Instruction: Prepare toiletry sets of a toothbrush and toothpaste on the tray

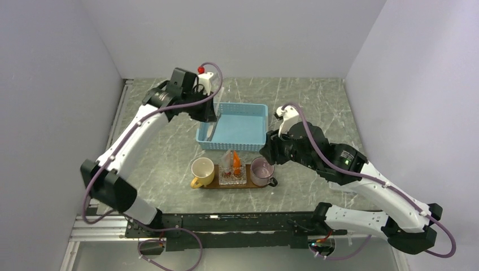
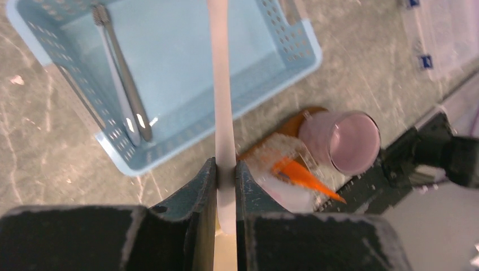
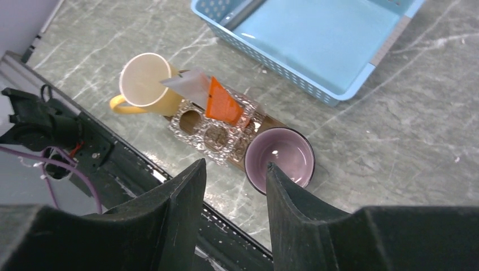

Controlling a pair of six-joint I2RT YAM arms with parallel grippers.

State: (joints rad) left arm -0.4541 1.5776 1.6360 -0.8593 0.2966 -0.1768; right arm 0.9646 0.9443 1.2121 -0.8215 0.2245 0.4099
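Observation:
My left gripper [image 2: 226,164] is shut on a thin white toothbrush [image 2: 220,84] and holds it above the light-blue basket [image 2: 169,62]; in the top view the gripper [image 1: 208,114] is over the basket's left part. Two more toothbrushes lie in the basket along its left wall. The orange toothpaste [image 3: 221,104] leans in a clear glass dish [image 3: 217,135] on the dark-brown tray [image 3: 270,121], and also shows in the top view [image 1: 236,160]. My right gripper [image 3: 235,166] is open and empty, above the tray's right end.
A yellow mug [image 1: 201,171] stands on the tray's [image 1: 237,186] left end and a purple cup [image 1: 262,171] on its right end. A pale translucent piece [image 3: 189,84] leans beside the toothpaste. The basket [image 1: 240,127] sits just behind the tray.

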